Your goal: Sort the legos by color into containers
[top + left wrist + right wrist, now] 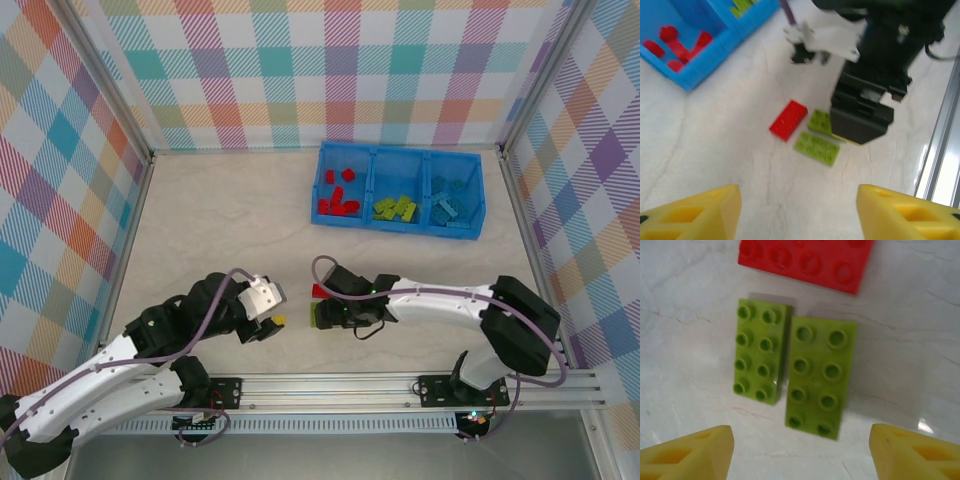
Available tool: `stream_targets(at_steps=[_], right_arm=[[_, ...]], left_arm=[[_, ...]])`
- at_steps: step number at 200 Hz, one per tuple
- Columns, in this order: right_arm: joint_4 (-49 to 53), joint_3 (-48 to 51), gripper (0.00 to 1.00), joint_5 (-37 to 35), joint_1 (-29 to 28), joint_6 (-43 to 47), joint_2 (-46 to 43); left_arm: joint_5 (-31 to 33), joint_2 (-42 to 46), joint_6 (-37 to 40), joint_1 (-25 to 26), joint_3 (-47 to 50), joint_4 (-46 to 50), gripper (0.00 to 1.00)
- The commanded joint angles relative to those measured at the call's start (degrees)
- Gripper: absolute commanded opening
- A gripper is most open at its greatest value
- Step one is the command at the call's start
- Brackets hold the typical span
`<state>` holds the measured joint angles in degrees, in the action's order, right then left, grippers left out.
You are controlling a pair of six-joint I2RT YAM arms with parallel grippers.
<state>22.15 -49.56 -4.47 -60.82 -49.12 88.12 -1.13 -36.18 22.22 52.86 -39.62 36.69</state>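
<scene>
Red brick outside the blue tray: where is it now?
In the right wrist view the red brick lies flat at the top edge, just beyond two lime green bricks, ahead of the open right gripper.

**Plastic bricks on a pale marbled tabletop**

Smooth moulded plastic with a soft sheen on the lime green legos (821,377) and the red lego (807,260). Beneath them, a pale stone-look table (920,340), smooth, faintly veined, lightly glossy. Hard, smooth bright blue plastic for the tray (400,190). Matt yellow plastic on the fingertips (690,452) of the right gripper (800,455). Ribbed bare metal rail (400,385); glossy white shell on the right arm (440,298).
</scene>
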Motion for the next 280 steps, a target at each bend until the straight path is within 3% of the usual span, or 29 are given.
stream_targets(at_steps=[1,25,76,117,141,171,193,215,252,280], right_arm=[[-3.0,-1.8,0.67,-1.4,-0.6,-0.4,3.0],[-2.4,-2.1,0.62,-3.3,-0.9,-0.3,5.9],[-2.5,0.4,0.32,-7.0,-1.0,0.3,2.5],[-0.8,0.7,0.29,-14.1,-0.3,3.9,-8.0],[1.4,-1.1,0.29,-20.1,5.1,11.9,-15.1],[-2.5,-4.0,0.27,-19.0,19.9,24.6,-18.9],[-6.7,-8.0,0.27,-12.5,31.7,30.9,-12.9],[-9.7,-13.4,0.28,-6.5,39.7,32.8,-3.2],[-11.4,-23.7,0.33,-1.5,45.3,32.9,12.5],[-8.6,-30.1,0.48,0.2,45.7,31.9,17.7]], left_arm=[[-2.5,0.4,7.0,0.5,0.5,-0.2,0.69],[-0.6,1.0,7.4,0.4,1.2,-0.1,0.79],[0.7,3.7,8.2,0.4,2.4,-0.7,0.91],[1.2,4.8,8.7,-0.3,2.9,-2.4,0.94],[0.0,4.7,8.6,-1.4,3.3,-3.2,0.95],[-1.2,4.0,8.5,-2.3,3.6,-3.4,0.99],[-1.3,3.2,8.5,-2.8,3.3,-3.0,1.00],[-1.3,3.0,8.2,-3.2,2.9,-2.7,1.00],[-0.8,3.3,8.1,-3.8,3.1,-2.8,1.00],[-0.9,2.9,8.1,-4.1,3.3,-2.9,1.00]])
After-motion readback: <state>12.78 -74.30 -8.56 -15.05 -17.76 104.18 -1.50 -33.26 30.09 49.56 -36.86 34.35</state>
